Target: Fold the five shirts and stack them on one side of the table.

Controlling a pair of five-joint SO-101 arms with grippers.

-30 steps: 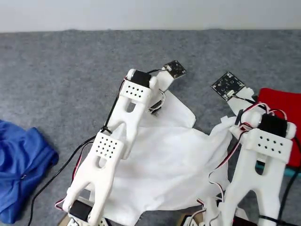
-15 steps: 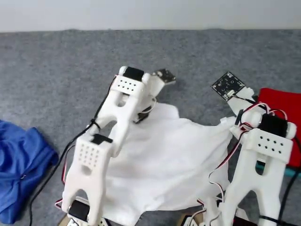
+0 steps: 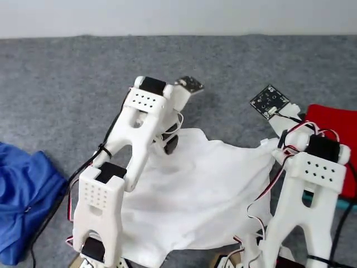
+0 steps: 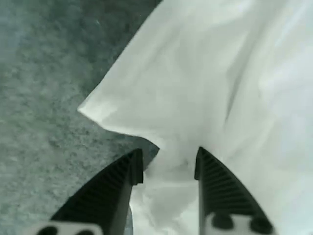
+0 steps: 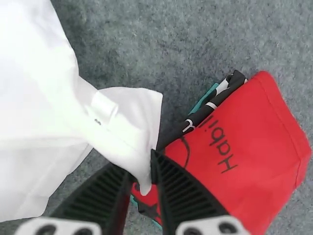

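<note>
Currently: white shirt [image 3: 201, 190] lay spread and rumpled in the middle of the grey table [image 3: 72, 78], between the two arms. Left gripper [image 4: 168, 159] was open over a bunched fold at the shirt's far edge. Right gripper [image 5: 144, 174] was clamped on a corner of it, just beside the folded red shirt [image 5: 244, 137] at the table's right edge. Blue shirt [image 3: 22, 195] lay crumpled at the left edge.

Dark lettering runs across the folded red shirt [image 5: 254, 132], partly hidden.
</note>
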